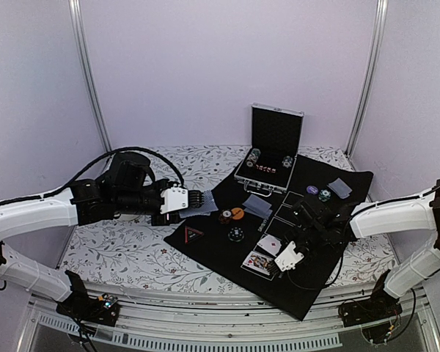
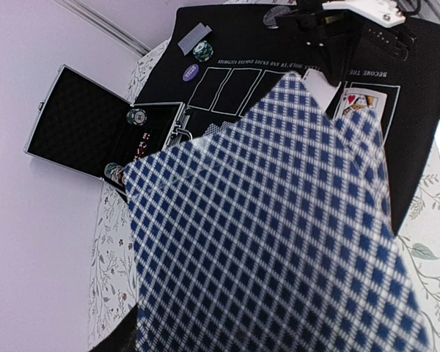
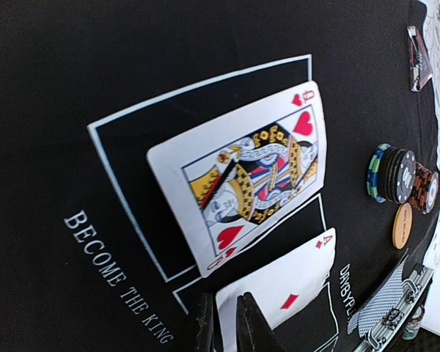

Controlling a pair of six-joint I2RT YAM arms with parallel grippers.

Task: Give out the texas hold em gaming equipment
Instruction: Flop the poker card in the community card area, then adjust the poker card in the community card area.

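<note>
Floral cloth (image 1: 125, 249) is seen covering the table at the far left. Above it, at the left edge of a black mat (image 1: 205, 253), the left gripper (image 1: 193, 199) is held at a slant and clamped on a fan of check-backed cards (image 2: 279, 242). Its fingers are hidden in the wrist view, much of which is filled by those blue-and-white backs.

Near the mat's left corner a small red triangular piece (image 1: 193, 234) is seen lying flat. To its right, a brown chip stack (image 1: 225, 217) and an orange disc (image 1: 237, 213) are set just beside each other, with a black chip stack (image 1: 236, 234) a little nearer the arms. A face-down pile (image 1: 258, 206) is laid next to the orange disc. Behind it, an open metal case (image 1: 275, 136) is stood at the mat's far edge, with more chips held inside.

In the printed boxes toward the front, a queen of hearts (image 3: 242, 172) and an ace of diamonds (image 3: 286, 293) are laid face up, just beside each other. The right gripper (image 3: 224, 308) is placed at the ace's edge, and only a narrow slit is left between its fingers; whether the card is pinched cannot be told.

Farther right, a purple-blue disc (image 1: 312, 190), a green-rimmed chip (image 1: 324, 195) and a grey-backed card (image 1: 339, 187) are set near the mat's far right corner.
</note>
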